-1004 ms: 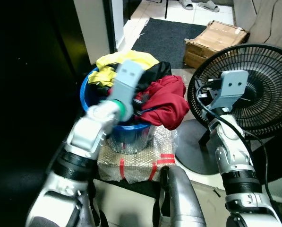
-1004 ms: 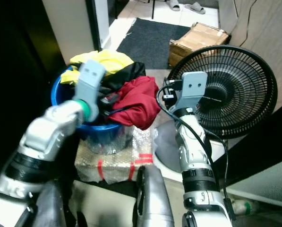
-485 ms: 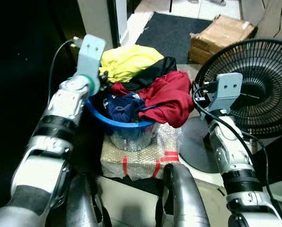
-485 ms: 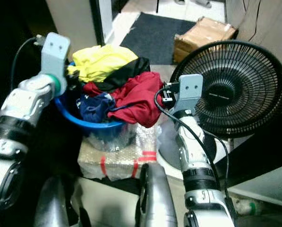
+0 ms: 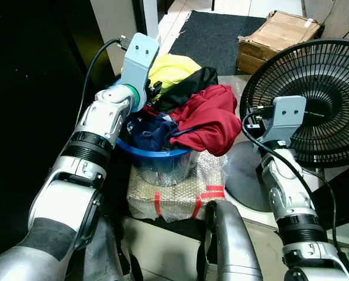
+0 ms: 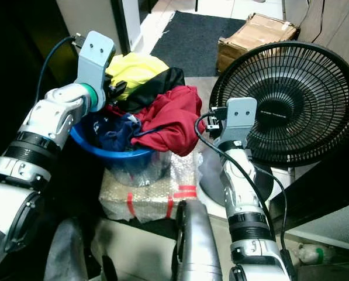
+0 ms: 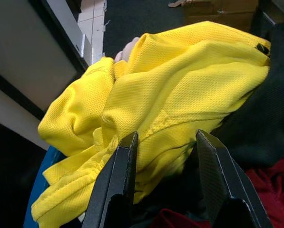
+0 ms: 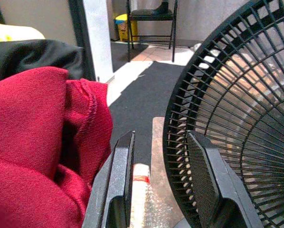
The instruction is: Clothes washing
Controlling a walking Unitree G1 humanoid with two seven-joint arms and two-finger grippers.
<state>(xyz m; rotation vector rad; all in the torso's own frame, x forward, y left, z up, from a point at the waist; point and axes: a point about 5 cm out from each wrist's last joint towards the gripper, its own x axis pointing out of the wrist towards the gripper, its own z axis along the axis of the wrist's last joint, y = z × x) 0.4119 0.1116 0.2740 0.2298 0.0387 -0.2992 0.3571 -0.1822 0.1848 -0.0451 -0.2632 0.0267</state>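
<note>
The left end effector (image 7: 165, 190), fingers spread wide and holding nothing, hovers just above the yellow shirt (image 7: 180, 90) that tops the laundry heap, apparently lined up for a first grab. The shirt lies at the far side of the blue tub (image 5: 156, 155), beside a black garment (image 5: 189, 91) and a red garment (image 5: 206, 117) that spills over the rim toward the fan, with a navy piece (image 5: 151, 132) tucked beneath. The tub sits on a bubble-wrapped parcel (image 5: 174, 193) on the floor.

The right end effector (image 8: 158, 190), also parted and empty, waits in the narrow gap between the red garment and the black fan (image 5: 314, 99), whose grille crowds that side and likely limits its reach. A dark mat (image 5: 215, 35) and a cardboard box (image 5: 279, 35) lie beyond.
</note>
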